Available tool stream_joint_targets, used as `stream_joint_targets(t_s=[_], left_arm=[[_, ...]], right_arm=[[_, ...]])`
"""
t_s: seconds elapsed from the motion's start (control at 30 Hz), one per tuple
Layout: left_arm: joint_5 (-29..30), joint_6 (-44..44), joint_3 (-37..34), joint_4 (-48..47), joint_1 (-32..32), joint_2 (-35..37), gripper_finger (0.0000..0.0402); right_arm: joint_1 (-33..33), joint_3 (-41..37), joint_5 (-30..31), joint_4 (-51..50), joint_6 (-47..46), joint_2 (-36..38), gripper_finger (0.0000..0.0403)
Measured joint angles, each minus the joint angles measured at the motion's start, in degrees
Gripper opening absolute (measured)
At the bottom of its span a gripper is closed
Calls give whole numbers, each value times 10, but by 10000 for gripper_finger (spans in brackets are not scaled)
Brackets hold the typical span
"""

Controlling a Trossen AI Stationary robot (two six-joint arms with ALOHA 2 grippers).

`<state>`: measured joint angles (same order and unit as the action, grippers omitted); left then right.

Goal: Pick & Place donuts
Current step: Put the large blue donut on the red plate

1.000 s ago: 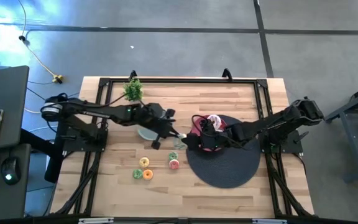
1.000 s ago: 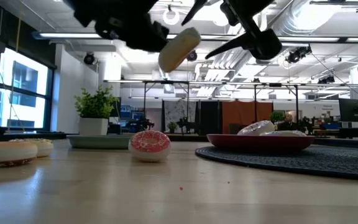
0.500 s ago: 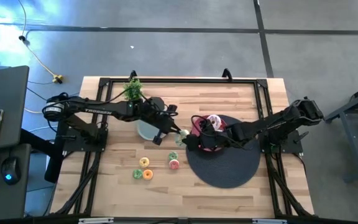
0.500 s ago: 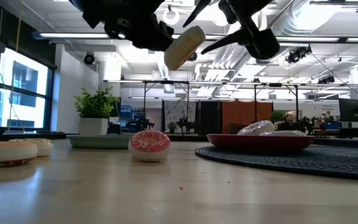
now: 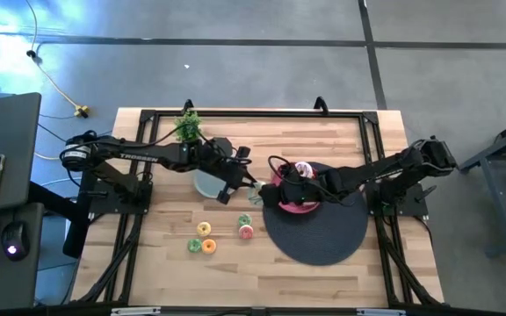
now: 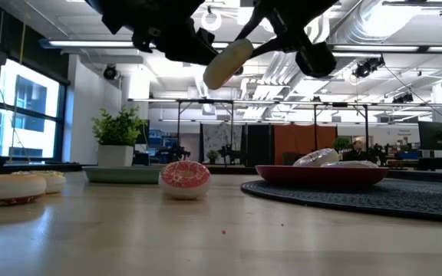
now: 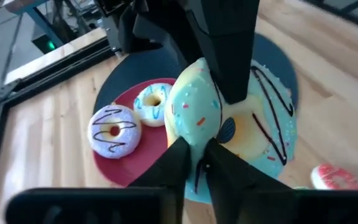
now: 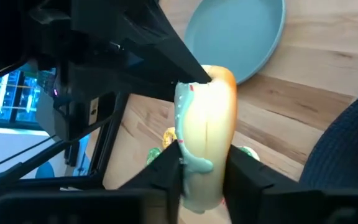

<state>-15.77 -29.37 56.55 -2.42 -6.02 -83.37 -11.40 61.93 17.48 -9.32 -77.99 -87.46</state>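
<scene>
Right now both grippers meet in the air over the middle of the table, between the grey-green plate (image 5: 207, 183) and the pink plate (image 5: 299, 200). They share 1 donut, the green-iced donut (image 6: 227, 64), which hangs well above the wood on its edge and tilted. The left gripper (image 5: 251, 187) pinches it: in the left wrist view its 2 dark fingers (image 7: 173, 163) close on the lower rim of the ring. The right gripper (image 5: 267, 197) has also closed on the same donut; its fingers (image 8: 166, 163) press both flat sides in the right wrist view, with the other arm's fingers touching the far edge. So the handover sits at the double-grip stage, with neither gripper let go.

On the pink plate, which stands on the dark round mat (image 5: 316, 228), lie 2 larger donuts: the white-iced donut (image 7: 114, 130) with dark squiggles and another pale one (image 7: 151, 104) beside it, whose icing colour is hard to judge from here, perhaps light blue. From the low view they show as pale humps above the plate's red rim.

Nearer the front edge, 5 small donuts rest on the bare wood: a yellow one (image 5: 203, 229), two green ones (image 5: 194, 246), an orange one (image 5: 209, 247) and a pink one (image 5: 246, 232). A potted plant (image 5: 188, 125) stands at the back left.
</scene>
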Motion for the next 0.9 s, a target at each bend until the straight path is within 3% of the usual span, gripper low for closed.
stream_joint_targets(t_s=[0.1, 0.2, 0.43, 0.6, 0.77, 0.9], left_arm=[[-16, 9, 5, -12, 0, 0, 90], [12, -5, 5, -33, 1, 0, 136], [18, -37, 6, -114, 1, 25, 218], [16, -52, 5, -140, 13, 52, 232], [13, -52, 6, -139, 28, 64, 233], [19, -53, 6, -153, 39, 69, 233]], right_arm=[[-3, 0, 8, -13, 0, 0, 34], [-11, 0, 17, -31, -8, 0, 12], [-47, 0, 63, -165, -120, 2, 23], [-42, 0, 46, -246, -146, 3, 15], [-3, -7, 39, -236, -97, 4, 19], [31, -62, -14, -205, -86, 4, 19]])
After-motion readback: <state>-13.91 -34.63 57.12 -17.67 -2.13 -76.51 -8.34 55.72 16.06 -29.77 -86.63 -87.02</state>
